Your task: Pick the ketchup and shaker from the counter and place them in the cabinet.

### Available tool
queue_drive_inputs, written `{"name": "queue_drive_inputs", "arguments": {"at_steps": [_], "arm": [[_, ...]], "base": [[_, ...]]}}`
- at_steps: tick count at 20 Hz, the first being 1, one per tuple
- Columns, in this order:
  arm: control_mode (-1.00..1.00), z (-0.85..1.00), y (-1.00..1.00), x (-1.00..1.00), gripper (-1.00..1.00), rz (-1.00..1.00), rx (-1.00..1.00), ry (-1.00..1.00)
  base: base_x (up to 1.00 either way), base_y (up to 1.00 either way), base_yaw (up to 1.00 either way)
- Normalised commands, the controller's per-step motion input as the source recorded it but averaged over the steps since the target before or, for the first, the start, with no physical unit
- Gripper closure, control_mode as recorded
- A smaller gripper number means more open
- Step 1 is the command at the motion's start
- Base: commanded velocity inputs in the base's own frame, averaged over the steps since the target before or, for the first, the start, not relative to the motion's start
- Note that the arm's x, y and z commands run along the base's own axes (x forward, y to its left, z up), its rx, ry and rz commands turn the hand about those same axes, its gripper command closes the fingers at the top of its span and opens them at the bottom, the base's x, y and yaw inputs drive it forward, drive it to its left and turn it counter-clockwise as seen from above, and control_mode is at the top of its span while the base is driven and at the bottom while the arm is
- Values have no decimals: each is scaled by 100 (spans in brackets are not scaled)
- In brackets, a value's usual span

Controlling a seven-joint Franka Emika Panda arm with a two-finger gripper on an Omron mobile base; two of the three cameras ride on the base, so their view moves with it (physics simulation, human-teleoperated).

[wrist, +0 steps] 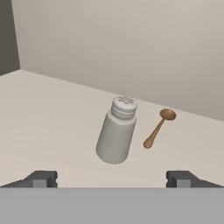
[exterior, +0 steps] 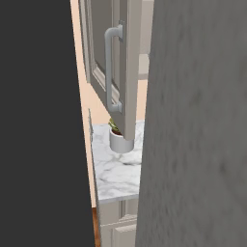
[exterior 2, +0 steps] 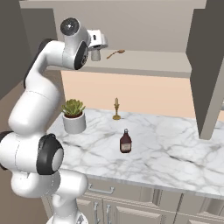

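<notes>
Shaker (wrist: 117, 131) stands on the cabinet shelf (wrist: 52, 118), center of the hand view, leaning slightly in that view, white-grey body with a ridged perforated cap. In the right base view the shaker (exterior 2: 95, 54) sits at upper left of frame on the shelf, right at the hand. Wooden spoon (wrist: 157, 127) lies just beside it to the right, not touching. Gripper (wrist: 112, 178) jaws spread wide, holding nothing; fingertips (wrist: 41, 178) low in frame, apart from the shaker. Ketchup (exterior 2: 125, 141), dark bottle with beige label, stands upright on the counter (exterior 2: 175, 153), middle of the right base view. Potted plant (exterior 2: 73, 115) left of it, small gold candlestick (exterior 2: 116, 109) behind. Open cabinet door (exterior: 113, 62) with grey handle at top of the left base view.
</notes>
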Motion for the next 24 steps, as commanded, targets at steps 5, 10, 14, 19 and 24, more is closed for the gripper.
{"name": "queue_drive_inputs", "arguments": {"at_steps": [5,10,14,19,24], "arm": [[-100,15,-19,-67,-100,-8,3,16],[-100,7,-33,-82,-100,-7,3,10],[-100,0,-34,-83,-100,-7,2,3],[-100,-2,-24,-64,-100,-6,2,2],[-100,-16,-12,-45,-100,-5,0,1]], "base": [[0,0,0],[0,0,0],[0,0,0],[0,0,0],[0,0,0]]}}
